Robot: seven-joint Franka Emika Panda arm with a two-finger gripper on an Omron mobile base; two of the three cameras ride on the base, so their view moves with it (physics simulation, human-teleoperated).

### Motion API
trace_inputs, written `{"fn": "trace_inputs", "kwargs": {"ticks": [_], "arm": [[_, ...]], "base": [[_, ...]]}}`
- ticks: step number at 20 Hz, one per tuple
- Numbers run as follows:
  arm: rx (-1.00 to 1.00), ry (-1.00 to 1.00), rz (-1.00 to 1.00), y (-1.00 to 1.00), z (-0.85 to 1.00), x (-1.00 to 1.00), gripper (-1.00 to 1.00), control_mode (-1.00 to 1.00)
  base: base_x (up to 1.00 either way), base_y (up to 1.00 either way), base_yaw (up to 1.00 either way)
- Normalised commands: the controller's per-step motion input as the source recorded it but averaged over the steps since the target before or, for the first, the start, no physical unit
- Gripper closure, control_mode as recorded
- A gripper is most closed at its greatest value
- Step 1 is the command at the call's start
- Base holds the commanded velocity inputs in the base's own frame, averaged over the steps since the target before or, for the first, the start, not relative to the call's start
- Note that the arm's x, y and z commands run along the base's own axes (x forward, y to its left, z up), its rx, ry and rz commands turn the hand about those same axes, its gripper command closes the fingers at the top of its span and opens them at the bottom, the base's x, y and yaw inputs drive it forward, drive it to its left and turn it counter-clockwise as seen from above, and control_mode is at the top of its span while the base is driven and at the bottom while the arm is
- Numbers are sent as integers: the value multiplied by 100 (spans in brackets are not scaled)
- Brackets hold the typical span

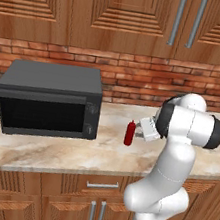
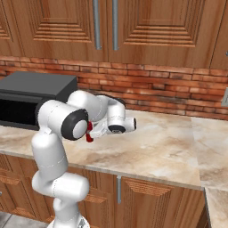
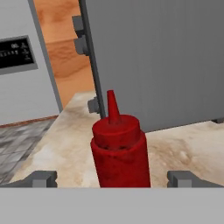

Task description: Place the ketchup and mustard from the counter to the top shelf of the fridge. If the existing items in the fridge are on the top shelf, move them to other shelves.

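The ketchup (image 1: 129,133), an all-red squeeze bottle with a pointed nozzle, stands upright on the beige marbled counter (image 1: 74,153) just right of the microwave. My gripper (image 1: 137,131) reaches at it from the right, level with its body. In the hand view the ketchup (image 3: 119,148) rises between my two fingertips (image 3: 41,178), which stand wide open with a gap on each side of it. From the right base view only a sliver of the ketchup (image 2: 89,132) peeks past my arm. The mustard, the fridge's top shelf and the existing items are out of view.
A dark grey microwave (image 1: 50,99) sits on the counter close to the left of the bottle; its grey side (image 3: 157,65) looms right behind it. Brick wall (image 1: 137,78) and wooden upper cabinets lie behind. The counter (image 2: 169,147) stretches bare to the right.
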Motion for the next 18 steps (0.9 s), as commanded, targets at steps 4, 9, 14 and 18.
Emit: {"fn": "trace_inputs", "kwargs": {"ticks": [4, 9, 14, 18], "arm": [[0, 0, 0, 9, 0, 0, -100, -100], [0, 0, 0, 3, 0, 0, -100, -100], [0, 0, 0, 1, 0, 0, -100, -100], [0, 0, 0, 0, 0, 4, -100, -100]], "base": [[0, 0, 0], [0, 0, 0], [0, 0, 0], [0, 0, 0]]}}
